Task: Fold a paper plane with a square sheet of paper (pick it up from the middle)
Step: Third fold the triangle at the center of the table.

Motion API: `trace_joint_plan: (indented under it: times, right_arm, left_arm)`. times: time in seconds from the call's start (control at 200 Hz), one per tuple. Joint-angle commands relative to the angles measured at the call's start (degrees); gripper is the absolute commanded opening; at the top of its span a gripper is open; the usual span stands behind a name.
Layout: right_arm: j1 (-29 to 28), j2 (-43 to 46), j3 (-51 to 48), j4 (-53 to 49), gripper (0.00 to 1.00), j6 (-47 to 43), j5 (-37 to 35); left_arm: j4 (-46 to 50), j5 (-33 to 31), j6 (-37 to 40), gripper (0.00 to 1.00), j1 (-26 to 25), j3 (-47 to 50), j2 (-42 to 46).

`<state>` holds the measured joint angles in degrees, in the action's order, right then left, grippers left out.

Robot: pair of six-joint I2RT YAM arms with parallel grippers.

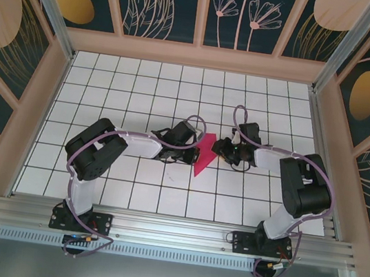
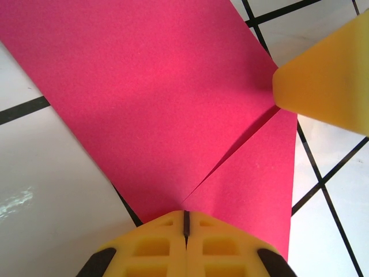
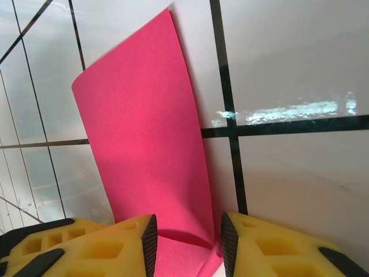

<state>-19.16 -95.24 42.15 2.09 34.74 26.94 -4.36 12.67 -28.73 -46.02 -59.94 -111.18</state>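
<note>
White grid-tiled worktop (image 1: 122, 94), boxed in by dark walls (image 1: 163, 3) painted with flowers, carries the square sheet of paper (image 1: 203, 156) at its middle. The pink sheet is partly folded. From the left wrist camera, a corner flap lies turned in, its edge running diagonally across the sheet. The left end effector (image 2: 185, 216) sits just left of the paper, fingers (image 2: 150, 245) pressed together, tips down on the sheet at one end of that diagonal edge. The right end effector (image 3: 188, 231) sits just right of the paper with fingers (image 3: 271, 248) partly spread. They stand on either side of a flap that curls up off the tiles. I cannot tell whether they touch it.
</note>
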Motion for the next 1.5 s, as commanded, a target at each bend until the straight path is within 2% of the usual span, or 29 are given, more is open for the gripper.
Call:
trace_joint_plan:
  times: [0.0, 0.24, 0.42, 0.636, 1.071, 1.341, 1.496]
  right_arm:
    - [0.0, 1.6, 1.6, -2.0, 0.37, -1.4, -0.6]
    - [-0.1, 1.6, 1.5, -1.8, 0.37, -1.3, 0.3]
    - [0.0, 3.1, 1.7, -4.6, 0.37, -1.2, -5.7]
    - [-0.2, 2.1, 2.0, -2.8, 0.38, -0.8, -1.4]
    - [-1.0, -0.1, 2.8, -1.3, 0.37, -0.3, 0.9]
    - [-1.0, 1.5, 2.6, -2.7, 0.37, -0.6, -3.2]
    - [-0.9, 0.9, 2.9, -3.1, 0.38, -0.8, -3.3]
  left_arm:
    - [1.9, -0.4, 1.1, 0.0, 0.2, 0.8, -1.6]
    - [1.9, -0.3, 1.1, 0.0, 0.3, 0.9, -1.6]
    - [2.0, -0.3, 1.2, 0.0, 0.2, 0.9, -1.5]
    - [2.1, -0.4, 1.4, 0.0, 0.2, 0.9, -1.5]
    - [2.2, -0.4, 1.3, 0.0, 0.3, 0.8, -1.4]
    - [2.4, -0.6, 1.5, 0.0, 0.2, 1.0, -1.2]
    - [2.2, -0.4, 1.5, 0.0, 0.3, 1.1, -1.4]
